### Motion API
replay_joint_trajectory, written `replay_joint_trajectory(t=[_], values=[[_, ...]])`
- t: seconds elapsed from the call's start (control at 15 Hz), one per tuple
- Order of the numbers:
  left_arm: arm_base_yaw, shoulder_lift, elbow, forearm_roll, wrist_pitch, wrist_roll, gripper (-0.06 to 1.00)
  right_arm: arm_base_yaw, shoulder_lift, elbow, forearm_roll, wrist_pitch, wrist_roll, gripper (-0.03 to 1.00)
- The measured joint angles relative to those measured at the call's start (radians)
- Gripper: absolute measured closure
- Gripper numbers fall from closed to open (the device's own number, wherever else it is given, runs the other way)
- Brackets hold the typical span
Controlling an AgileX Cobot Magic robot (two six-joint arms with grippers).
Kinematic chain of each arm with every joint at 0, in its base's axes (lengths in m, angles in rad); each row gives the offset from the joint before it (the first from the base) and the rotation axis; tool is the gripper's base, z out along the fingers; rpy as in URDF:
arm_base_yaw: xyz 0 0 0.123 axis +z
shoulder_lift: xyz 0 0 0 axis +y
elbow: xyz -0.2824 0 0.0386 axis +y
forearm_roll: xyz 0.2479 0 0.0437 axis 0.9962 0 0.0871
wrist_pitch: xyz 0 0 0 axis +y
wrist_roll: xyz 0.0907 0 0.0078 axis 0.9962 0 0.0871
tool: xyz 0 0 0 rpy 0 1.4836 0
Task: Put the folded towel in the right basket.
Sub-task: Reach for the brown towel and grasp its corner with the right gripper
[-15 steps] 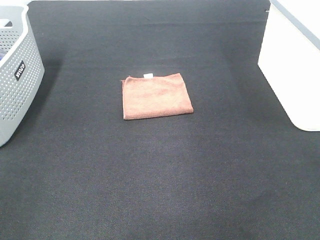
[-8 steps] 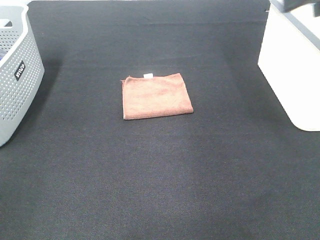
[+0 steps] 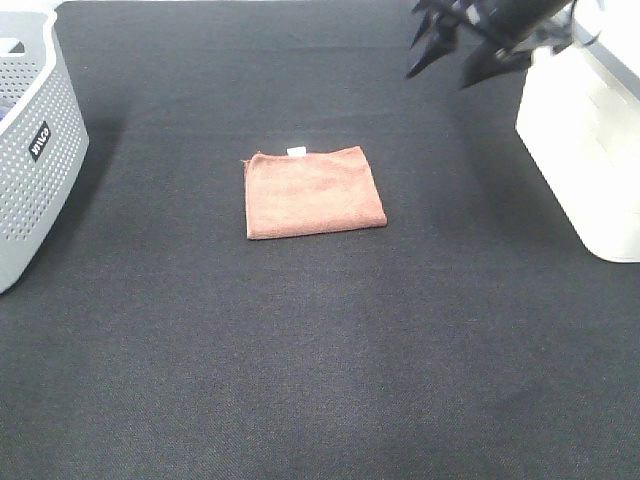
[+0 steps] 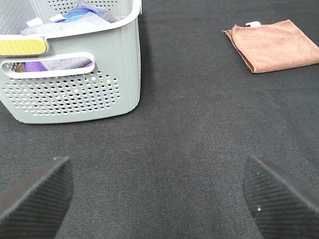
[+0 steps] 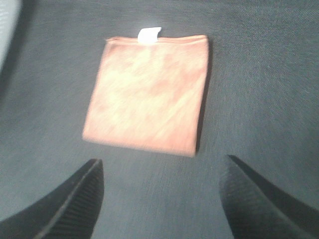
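My right gripper (image 3: 436,78) has swung into the high view since 0.5 s ago and hangs beyond the folded towel (image 3: 314,192), on the side toward the right basket (image 3: 590,140), jaws spread wide and empty. The towel has not shifted and lies flat on the black mat (image 3: 320,380), well apart from the 2 baskets. My left gripper (image 4: 159,199), also wide and empty, sits well apart from the towel, toward the grey left basket (image 4: 75,89).

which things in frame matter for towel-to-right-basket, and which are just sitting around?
In the job:
folded towel
white right basket
right arm, jaws open

Lying about:
grey left basket
clothes inside it
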Motion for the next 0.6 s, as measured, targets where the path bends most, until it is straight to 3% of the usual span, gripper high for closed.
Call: replay_joint_trajectory(t=[0.27, 0.6], values=[[0.0, 0.0, 0.0, 0.0, 0.0, 0.0, 0.07, 0.0, 0.161, -0.111, 0.022, 0.017, 0.001, 0.33], [0.0, 0.0, 0.0, 0.0, 0.0, 0.0, 0.07, 0.0, 0.491, -0.425, 0.085, 0.218, 0.001, 0.27]])
